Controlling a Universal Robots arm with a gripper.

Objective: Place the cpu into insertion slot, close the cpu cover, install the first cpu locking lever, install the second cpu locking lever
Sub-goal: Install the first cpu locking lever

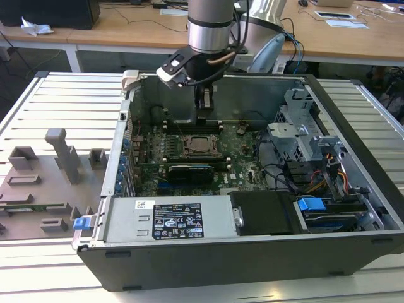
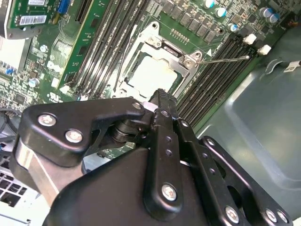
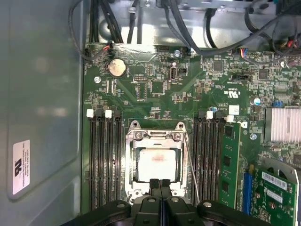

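Grey plastic holders (image 1: 44,183) are seen on the slatted table (image 1: 63,95) at the exterior view's left, and no chip is seen resting on them. Beside them the open computer case (image 1: 252,265) is laid flat, with the green motherboard (image 1: 151,158) exposed inside it. Near the middle of the board the insertion slot (image 1: 185,149) is found, between the long black memory slots (image 3: 106,160).

In both wrist views the cpu (image 3: 157,165) (image 2: 149,75) is seen lying flat in this slot, its pale metal top facing up. The first step is therefore judged as done. The cpu cover (image 3: 133,162) (image 2: 175,55) is folded down around the chip, with the chip showing through the cut-out centre, so the second step seems done as well.

A thin locking lever (image 2: 225,59) (image 3: 192,169) is seen running out from one corner of the slot across the neighbouring memory slots. It looks free and not hooked down, so at least one lever is judged as not yet installed. The other lever cannot be made out with certainty.

The gripper (image 3: 160,184) (image 2: 160,96) (image 1: 203,101) is held over the edge of the slot, with its two fingers pressed together and nothing pinched between them. Whether the tips touch the cover cannot be told.

At the exterior view's right the drive cage (image 1: 303,132) and its cables are seen, well apart from the work.
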